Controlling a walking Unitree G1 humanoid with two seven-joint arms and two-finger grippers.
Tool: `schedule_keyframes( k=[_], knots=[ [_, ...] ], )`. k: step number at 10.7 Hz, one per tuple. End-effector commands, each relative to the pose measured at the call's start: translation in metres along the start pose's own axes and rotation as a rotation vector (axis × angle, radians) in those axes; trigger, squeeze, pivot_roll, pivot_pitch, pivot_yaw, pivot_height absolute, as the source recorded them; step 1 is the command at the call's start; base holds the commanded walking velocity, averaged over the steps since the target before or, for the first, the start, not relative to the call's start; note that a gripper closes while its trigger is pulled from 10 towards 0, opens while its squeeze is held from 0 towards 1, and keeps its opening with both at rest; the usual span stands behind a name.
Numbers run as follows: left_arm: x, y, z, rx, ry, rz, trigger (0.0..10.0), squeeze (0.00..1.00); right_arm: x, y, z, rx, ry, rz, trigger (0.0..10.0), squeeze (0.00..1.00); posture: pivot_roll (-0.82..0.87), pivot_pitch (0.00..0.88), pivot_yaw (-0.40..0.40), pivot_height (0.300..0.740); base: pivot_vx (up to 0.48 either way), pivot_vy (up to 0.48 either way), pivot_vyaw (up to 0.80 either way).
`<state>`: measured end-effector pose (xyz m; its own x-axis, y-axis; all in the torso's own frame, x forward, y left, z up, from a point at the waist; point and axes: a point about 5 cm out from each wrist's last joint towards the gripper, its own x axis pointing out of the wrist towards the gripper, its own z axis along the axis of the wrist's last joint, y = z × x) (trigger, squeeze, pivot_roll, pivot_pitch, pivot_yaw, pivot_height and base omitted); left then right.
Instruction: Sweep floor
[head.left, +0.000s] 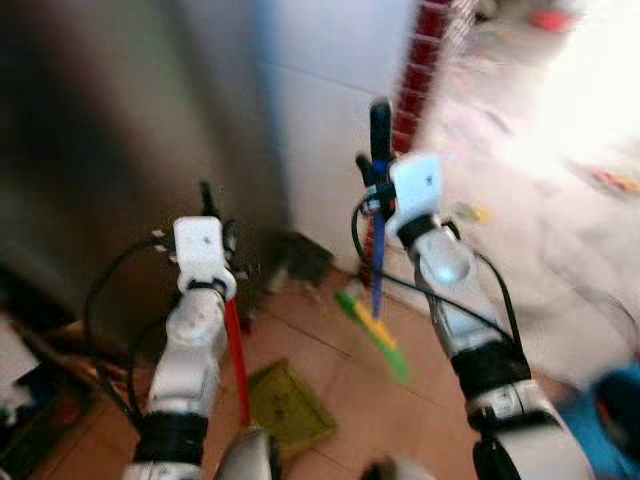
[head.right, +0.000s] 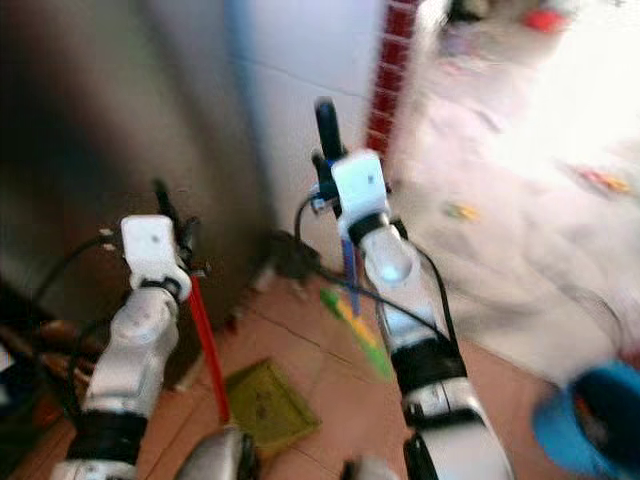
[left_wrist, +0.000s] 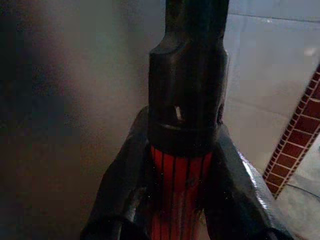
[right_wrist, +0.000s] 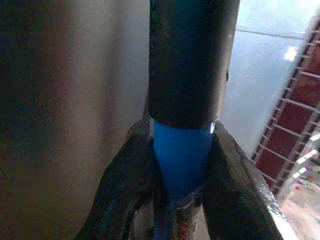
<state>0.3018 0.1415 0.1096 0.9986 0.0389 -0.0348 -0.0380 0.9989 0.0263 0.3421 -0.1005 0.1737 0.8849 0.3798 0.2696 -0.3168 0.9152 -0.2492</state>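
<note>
Between the right gripper's (head.left: 380, 185) two black fingers (right_wrist: 235, 195) sits a broom (head.left: 377, 262), squeezed tight. Its blue stick with a black top stands almost straight up, and its green and yellow brush (head.left: 372, 333) rests on the brown tile floor (head.left: 330, 340). Beside it, the left gripper (head.left: 210, 215) pinches the red stick of a dustpan (head.left: 236, 355). That stick also stands up, and the green pan (head.left: 288, 405) lies flat on the floor near the brush.
</note>
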Motion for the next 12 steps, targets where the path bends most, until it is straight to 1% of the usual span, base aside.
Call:
schedule_keyframes(
  k=[1, 3, 5, 6, 7, 8, 9, 10, 12],
  knots=[
    [0.002, 0.000, 0.012, -0.001, -0.052, -0.008, 10.0, 0.00, 0.005, 0.002, 0.017, -0.037, -0.084, 0.019, 10.0, 0.00, -0.03, 0.068, -0.006, 0.740, 0.322, 0.000, 0.00],
    [0.002, -0.001, 0.012, -0.002, -0.054, -0.011, 10.0, 0.00, 0.004, 0.005, 0.016, -0.009, -0.081, 0.026, 10.0, 0.00, -0.03, 0.069, -0.005, 0.740, 0.343, 0.000, 0.00],
    [0.001, -0.003, 0.012, -0.003, -0.054, -0.016, 10.0, 0.00, 0.006, 0.009, 0.013, 0.065, -0.054, 0.050, 10.0, 0.00, -0.03, 0.070, -0.005, 0.740, 0.390, 0.000, 0.00],
    [0.001, -0.004, 0.012, -0.005, -0.051, -0.018, 10.0, 0.00, 0.006, 0.016, 0.013, 0.105, -0.058, 0.087, 10.0, 0.00, -0.03, 0.070, -0.004, 0.740, 0.382, 0.000, 0.00],
    [0.001, -0.005, 0.012, -0.004, -0.050, -0.020, 10.0, 0.00, 0.005, 0.020, 0.014, 0.077, -0.085, 0.105, 10.0, 0.00, -0.03, 0.070, -0.004, 0.740, 0.341, 0.000, 0.00],
    [0.001, -0.006, 0.012, -0.007, -0.050, -0.023, 10.0, 0.00, 0.004, 0.021, 0.014, 0.066, -0.083, 0.130, 10.0, 0.00, -0.03, 0.069, -0.005, 0.740, 0.349, 0.000, 0.00],
    [0.000, -0.006, 0.011, -0.008, -0.048, -0.022, 10.0, 0.00, 0.002, 0.018, 0.017, 0.081, -0.107, 0.121, 10.0, 0.00, -0.03, 0.070, -0.007, 0.740, 0.334, 0.000, 0.00],
    [0.000, -0.008, 0.011, -0.014, -0.046, -0.026, 10.0, 0.00, 0.000, 0.014, 0.019, 0.065, -0.137, 0.117, 10.0, 0.00, -0.03, 0.070, -0.008, 0.740, 0.337, 0.000, 0.41],
    [0.000, -0.011, 0.010, -0.016, -0.040, -0.030, 10.0, 0.00, 0.000, 0.015, 0.023, 0.047, -0.158, 0.144, 10.0, 0.00, -0.04, 0.072, -0.010, 0.740, 0.339, 0.000, 0.70]
  ],
)
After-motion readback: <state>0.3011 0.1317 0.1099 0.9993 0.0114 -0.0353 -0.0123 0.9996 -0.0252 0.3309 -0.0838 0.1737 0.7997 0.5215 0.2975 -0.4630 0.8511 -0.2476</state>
